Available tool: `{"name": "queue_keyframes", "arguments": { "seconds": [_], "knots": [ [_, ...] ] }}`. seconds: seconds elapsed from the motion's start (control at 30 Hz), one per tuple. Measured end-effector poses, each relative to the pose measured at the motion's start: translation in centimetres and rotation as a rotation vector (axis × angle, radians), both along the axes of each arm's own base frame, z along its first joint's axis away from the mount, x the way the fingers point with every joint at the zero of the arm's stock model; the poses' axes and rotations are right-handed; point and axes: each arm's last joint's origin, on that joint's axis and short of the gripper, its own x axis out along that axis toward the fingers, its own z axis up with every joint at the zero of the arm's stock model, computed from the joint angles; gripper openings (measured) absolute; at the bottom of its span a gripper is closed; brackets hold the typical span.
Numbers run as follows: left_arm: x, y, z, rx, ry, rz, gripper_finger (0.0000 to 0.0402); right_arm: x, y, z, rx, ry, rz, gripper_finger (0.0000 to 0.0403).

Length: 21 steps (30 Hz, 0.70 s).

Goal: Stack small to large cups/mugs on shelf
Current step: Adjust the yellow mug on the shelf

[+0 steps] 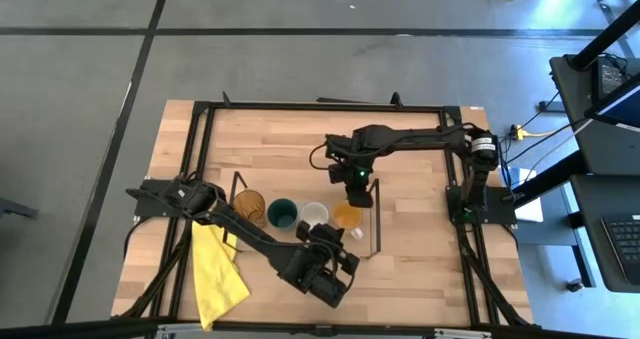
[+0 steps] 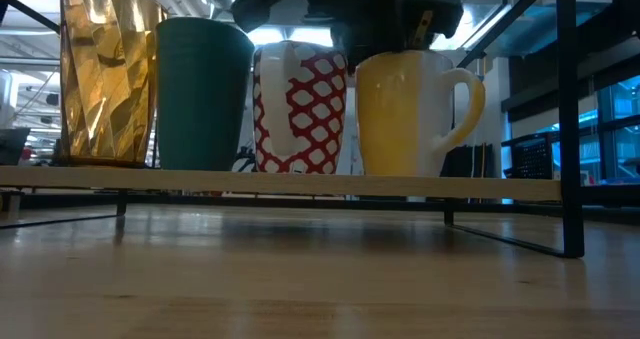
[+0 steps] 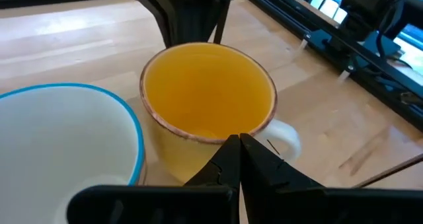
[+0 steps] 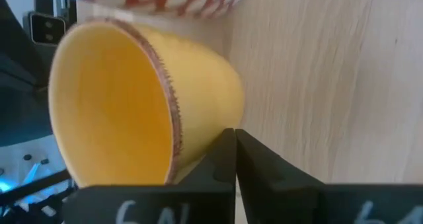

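Four vessels stand in a row on the shelf board (image 2: pixel 300 182). From left to right they are the amber tumbler (image 1: pixel 250 207), the dark green cup (image 1: pixel 282 213), the white mug with a red pattern (image 1: pixel 314 214) and the orange mug (image 1: pixel 347 216). The orange mug's handle (image 3: pixel 287 139) points toward the table's right. My left gripper (image 3: pixel 238 148) is shut and stands at the orange mug's near side. My right gripper (image 4: pixel 234 141) is shut and stands at the mug's far side, just above its rim in the low view (image 2: pixel 420 14). My left gripper's shut fingertips (image 3: pixel 228 151) stand at the orange mug's near rim (image 3: pixel 218 137), beside the handle; I cannot tell whether they touch it. My right gripper's shut fingertips (image 4: pixel 228 148) stand against the mug's outer wall (image 4: pixel 211 98) on the far side; I cannot tell whether they touch it.
A yellow cloth (image 1: pixel 215 274) lies on the table at the near left. The shelf's black wire end frames (image 1: pixel 376 219) stand upright at both ends of the board. The tabletop's black frame (image 1: pixel 320 107) runs around the work area.
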Motion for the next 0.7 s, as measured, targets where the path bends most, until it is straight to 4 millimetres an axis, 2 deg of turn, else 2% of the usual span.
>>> {"name": "queue_keyframes", "arguments": {
  "seconds": [0.27,0.7],
  "knots": [
    [0.3,0.2,0.0,0.000,0.007,-0.009,0.0000,-0.7,0.3,-0.1,0.005,0.059,0.034,0.0004],
    [0.0,-0.6,0.1,-0.009,-0.003,-0.027,0.0000,-1.0,1.5,-0.1,0.018,0.101,0.079,0.0004]
  ]
}}
